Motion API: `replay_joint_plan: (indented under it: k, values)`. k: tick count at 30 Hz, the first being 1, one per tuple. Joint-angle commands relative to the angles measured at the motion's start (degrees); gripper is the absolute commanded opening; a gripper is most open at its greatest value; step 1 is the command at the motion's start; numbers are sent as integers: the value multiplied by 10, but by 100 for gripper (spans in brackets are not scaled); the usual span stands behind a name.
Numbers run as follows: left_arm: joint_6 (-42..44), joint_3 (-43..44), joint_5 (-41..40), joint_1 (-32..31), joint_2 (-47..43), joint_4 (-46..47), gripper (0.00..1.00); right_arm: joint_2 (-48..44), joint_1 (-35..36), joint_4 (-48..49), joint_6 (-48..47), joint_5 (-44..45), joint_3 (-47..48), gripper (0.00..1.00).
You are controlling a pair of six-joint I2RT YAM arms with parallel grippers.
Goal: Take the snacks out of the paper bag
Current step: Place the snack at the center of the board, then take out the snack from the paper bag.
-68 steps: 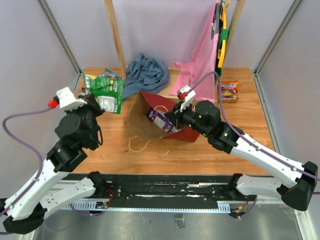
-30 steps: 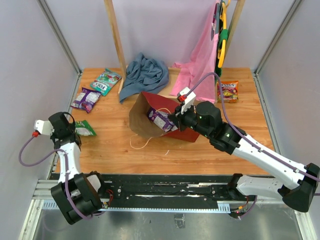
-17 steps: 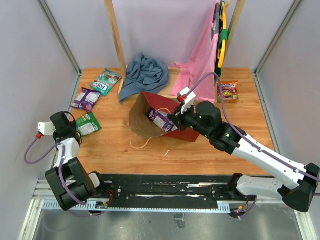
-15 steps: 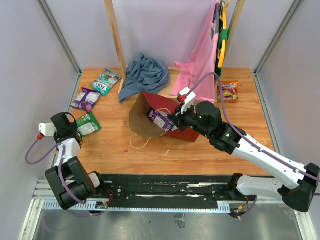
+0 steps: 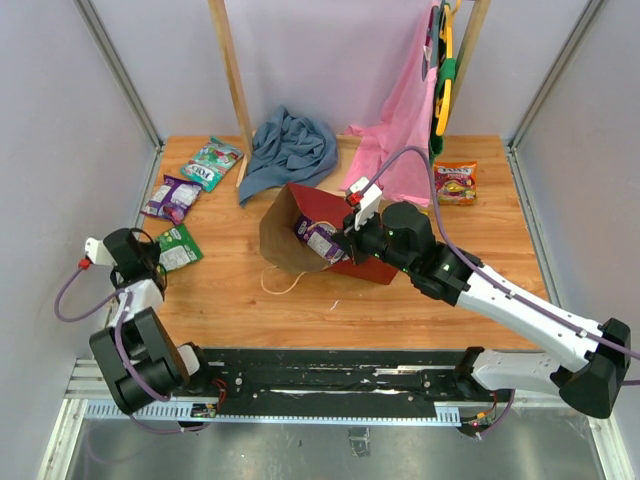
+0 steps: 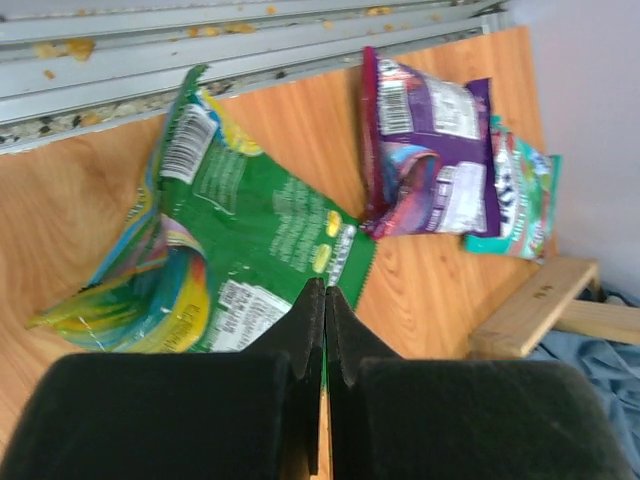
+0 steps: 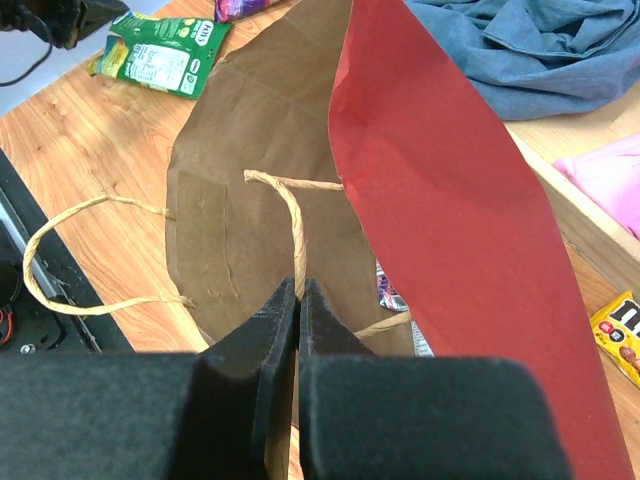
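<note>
At the centre of the top view, the paper bag [image 5: 278, 240] lies on its side on the wooden table [image 5: 400, 310], red outside, creased brown kraft inside, its mouth gaping toward the left of the frame. One glossy purple packet [image 5: 320, 240] sits inside, near the upper rim. The right gripper [image 7: 298, 285] has its fingers pressed together on a twine handle [image 7: 285, 200] at the bag's mouth; a second loop [image 7: 60, 250] trails across the boards.

At the left edge, the left gripper [image 6: 323, 295] hangs with its fingers closed on nothing, just above a crinkled green packet [image 6: 250, 220]. Beyond it lie another purple packet [image 6: 425, 140] and a teal packet [image 6: 515, 195], touching each other. A yellow M&M's packet [image 5: 455, 183] rests flat at the upper right, beside a hanging pink garment [image 5: 400, 130]. A rumpled blue-grey cloth [image 5: 290, 145] is heaped behind the bag.
</note>
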Motion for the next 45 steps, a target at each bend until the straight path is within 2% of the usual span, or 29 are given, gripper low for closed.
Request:
replay_joint_plan:
  k: [1, 5, 8, 14, 19, 25, 28, 37, 41, 45]
  values:
    - [13, 30, -34, 3, 81, 0, 1, -6, 9, 4, 4, -11, 12, 1]
    - [-4, 85, 19, 3, 208, -45, 0, -6, 9, 4, 4, -9, 12, 1]
    - [-21, 76, 45, 2, 255, -15, 1, -4, 9, -2, 4, -7, 15, 1]
    - [-34, 59, 43, 3, 242, 11, 1, 1, 9, -4, 1, 0, 16, 1]
    - [-13, 70, 57, 3, 177, -12, 0, 16, 9, -2, 1, -7, 25, 1]
    - [31, 91, -7, 4, 29, -71, 1, 15, 9, -4, -4, -13, 27, 1]
    - [40, 98, -25, 4, 14, -88, 0, 16, 9, -3, -4, -17, 26, 1]
    - [-22, 79, -128, 5, 101, -132, 1, 1, 9, -18, -10, -10, 20, 1]
    - [-34, 124, -168, 5, 181, -197, 0, 5, 9, -18, -8, -16, 24, 1]
    - [-26, 165, -162, 5, 228, -242, 1, 16, 9, -15, -5, -25, 31, 1]
